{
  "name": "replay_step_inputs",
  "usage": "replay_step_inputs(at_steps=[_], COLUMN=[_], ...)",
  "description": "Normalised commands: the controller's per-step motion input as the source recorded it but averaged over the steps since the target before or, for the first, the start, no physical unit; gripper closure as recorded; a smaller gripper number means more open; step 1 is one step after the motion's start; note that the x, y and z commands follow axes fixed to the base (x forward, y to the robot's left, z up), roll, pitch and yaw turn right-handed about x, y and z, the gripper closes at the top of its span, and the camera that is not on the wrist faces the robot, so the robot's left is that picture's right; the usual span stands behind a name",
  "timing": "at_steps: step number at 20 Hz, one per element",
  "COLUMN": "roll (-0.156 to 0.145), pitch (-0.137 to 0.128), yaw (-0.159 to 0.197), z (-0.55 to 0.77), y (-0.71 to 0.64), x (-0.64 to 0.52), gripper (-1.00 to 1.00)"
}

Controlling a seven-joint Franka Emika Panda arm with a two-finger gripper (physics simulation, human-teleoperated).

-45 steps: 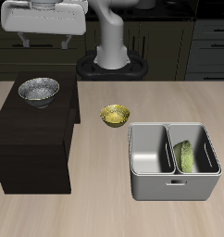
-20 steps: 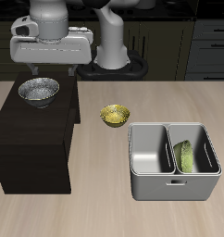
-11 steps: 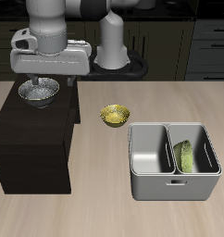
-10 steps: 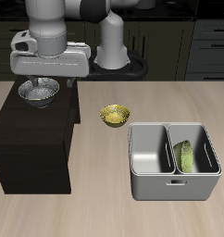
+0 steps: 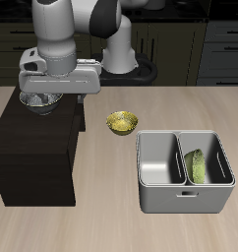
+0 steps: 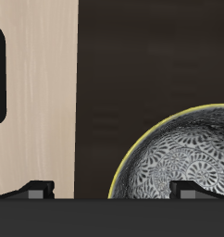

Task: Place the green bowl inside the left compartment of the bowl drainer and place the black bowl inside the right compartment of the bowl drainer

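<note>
The black bowl (image 5: 37, 101) sits on top of the dark wooden cabinet (image 5: 37, 148); its speckled silvery inside (image 6: 183, 162) fills much of the wrist view. My gripper (image 5: 55, 97) hangs open just above it. One fingertip (image 6: 190, 189) is over the bowl's inside, the other fingertip (image 6: 36, 189) is outside the rim, past the cabinet's edge. The arm hides part of the bowl in the exterior view. The green bowl (image 5: 197, 165) leans on edge in the left compartment of the bowl drainer (image 5: 185, 203). The right compartment holds nothing.
A small yellow-gold bowl (image 5: 121, 122) stands on the table between the cabinet and the drainer. The cabinet's edge and light tabletop (image 6: 35, 102) show beside the black bowl in the wrist view.
The arm has come down and toward the black bowl, bringing the open gripper from high above to just over the bowl's rim. The bowls and the drainer have not moved.
</note>
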Motion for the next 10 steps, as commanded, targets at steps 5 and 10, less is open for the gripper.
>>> replay_step_inputs(at_steps=[5, 10], roll=[0.016, -0.012], pitch=[0.002, -0.009], yaw=[-0.014, -0.001], z=[-0.02, 0.06], y=[-0.04, -0.08], x=[-0.03, -0.04], gripper=[1.00, 1.00])
